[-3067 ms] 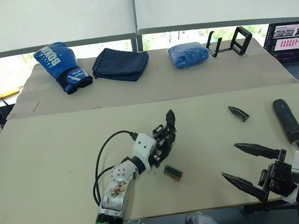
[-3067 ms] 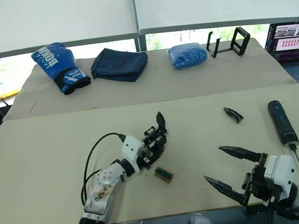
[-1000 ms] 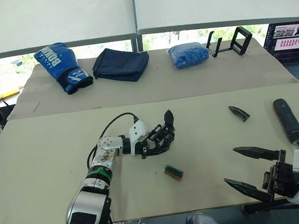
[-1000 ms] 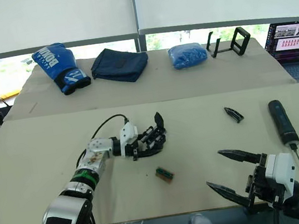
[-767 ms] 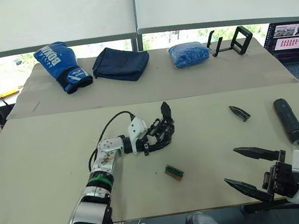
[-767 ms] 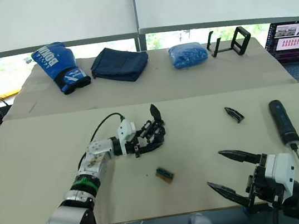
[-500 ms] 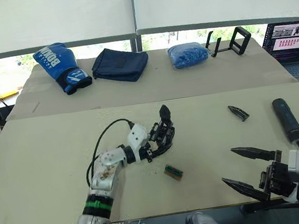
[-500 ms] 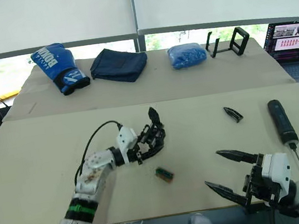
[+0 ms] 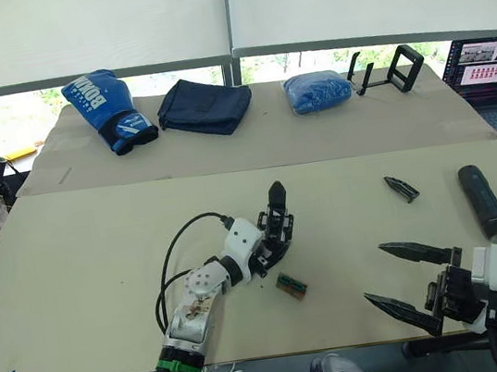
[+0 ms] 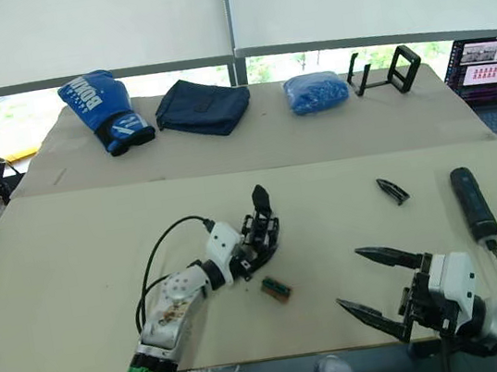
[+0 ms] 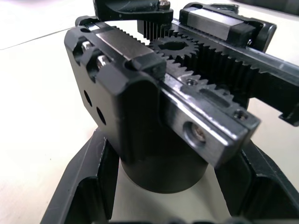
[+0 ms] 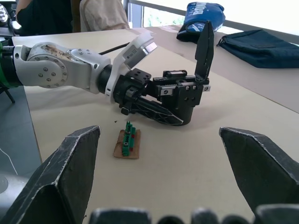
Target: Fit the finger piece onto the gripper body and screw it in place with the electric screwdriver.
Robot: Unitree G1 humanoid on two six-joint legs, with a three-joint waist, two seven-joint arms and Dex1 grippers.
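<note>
Left eye view: the left gripper (image 9: 270, 246) is clamped round the round base of the gripper body (image 9: 276, 229), which stands on the surface (image 9: 81, 258) with its one finger pointing up. The finger piece (image 9: 401, 187) lies well apart to the right, near the screwdriver (image 9: 485, 201). The right gripper (image 9: 410, 280) hangs low at the near edge, fingers spread wide and empty. A small green block (image 9: 291, 285) lies just beside the body.

Left wrist view: both fingers (image 11: 86, 179) flank the body's cylinder, rack and gear teeth above.

Right wrist view: the body stands upright ahead, between the spread fingers (image 12: 60, 172).

To do this step well, I judge the left should keep the body steady and upright while the right reaches back for the wedge, pinching it across its thick end so the mating face stays free.
</note>
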